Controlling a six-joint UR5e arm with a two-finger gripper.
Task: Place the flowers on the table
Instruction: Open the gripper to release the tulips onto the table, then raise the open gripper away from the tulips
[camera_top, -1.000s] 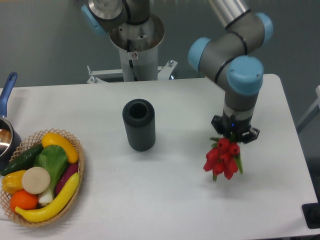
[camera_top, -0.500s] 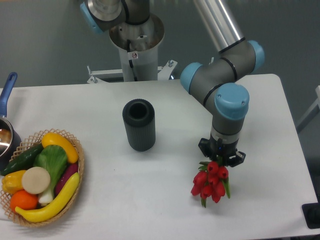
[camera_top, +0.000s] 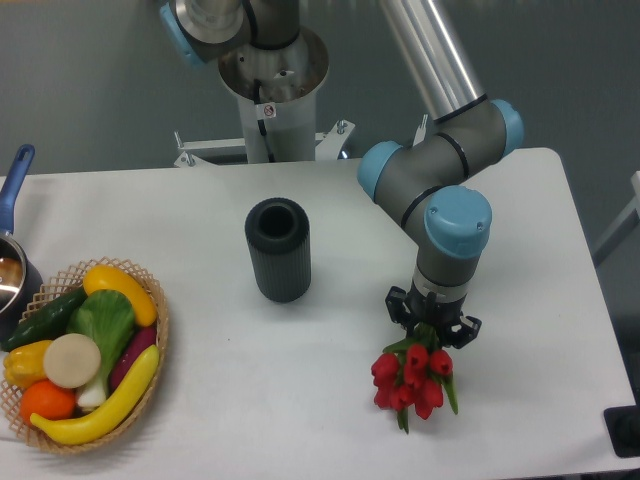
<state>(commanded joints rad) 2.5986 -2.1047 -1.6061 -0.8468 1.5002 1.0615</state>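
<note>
The flowers (camera_top: 410, 378), a bunch of red tulip buds with green leaves, hang low over the white table (camera_top: 330, 420) at its front right. My gripper (camera_top: 432, 330) points straight down and is opening to let go of the stems. The stems are mostly hidden by the gripper. I cannot tell whether the buds touch the tabletop.
A dark ribbed vase (camera_top: 278, 250) stands upright at the table's middle, left of the gripper. A wicker basket (camera_top: 85, 355) of vegetables and fruit sits at the front left. A pot with a blue handle (camera_top: 15, 185) is at the left edge.
My gripper has moved left, toward the front edge and lower, carrying the flowers with it. The bunch now sits nearer the tabletop.
</note>
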